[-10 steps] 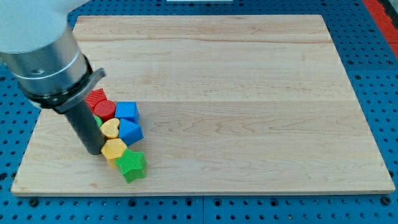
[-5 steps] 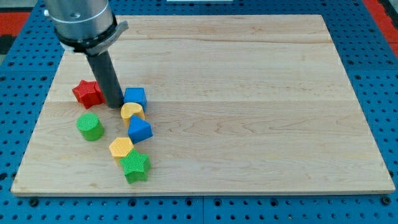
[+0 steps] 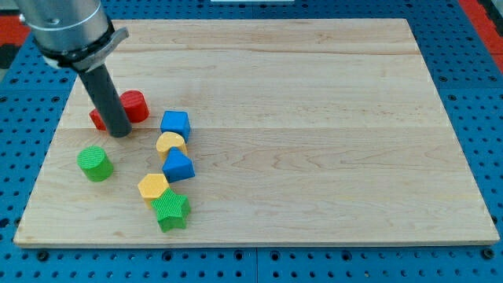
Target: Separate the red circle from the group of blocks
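Observation:
The red circle (image 3: 134, 105) lies at the view's left on the wooden board (image 3: 314, 118), apart from the other blocks to its right. My tip (image 3: 119, 134) rests just below and left of the red circle, in front of another red block (image 3: 97, 119) that the rod mostly hides. A blue cube (image 3: 175, 123), a yellow heart-like block (image 3: 169, 144), a blue block (image 3: 178, 166), a yellow hexagon (image 3: 153, 187) and a green star (image 3: 171, 210) form a loose column. A green cylinder (image 3: 95, 163) stands alone at lower left.
The board lies on a blue perforated table (image 3: 471, 94). The board's left edge (image 3: 55, 141) is close to the red blocks and the green cylinder.
My tip has moved left from beside the blue cube. The red circle now shows to the rod's right, clear of the column. The green cylinder has shifted left and down.

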You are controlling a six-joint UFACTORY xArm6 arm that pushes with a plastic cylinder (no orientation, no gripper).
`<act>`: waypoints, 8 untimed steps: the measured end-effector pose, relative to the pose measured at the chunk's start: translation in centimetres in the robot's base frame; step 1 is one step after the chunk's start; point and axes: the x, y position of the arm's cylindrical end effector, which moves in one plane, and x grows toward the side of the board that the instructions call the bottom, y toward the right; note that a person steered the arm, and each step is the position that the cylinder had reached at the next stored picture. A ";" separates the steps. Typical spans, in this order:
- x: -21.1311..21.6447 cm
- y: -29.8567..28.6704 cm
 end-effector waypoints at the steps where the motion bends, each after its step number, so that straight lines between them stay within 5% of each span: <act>1: 0.1 0.0; 4: 1.0 -8.3; 8: -5.3 6.0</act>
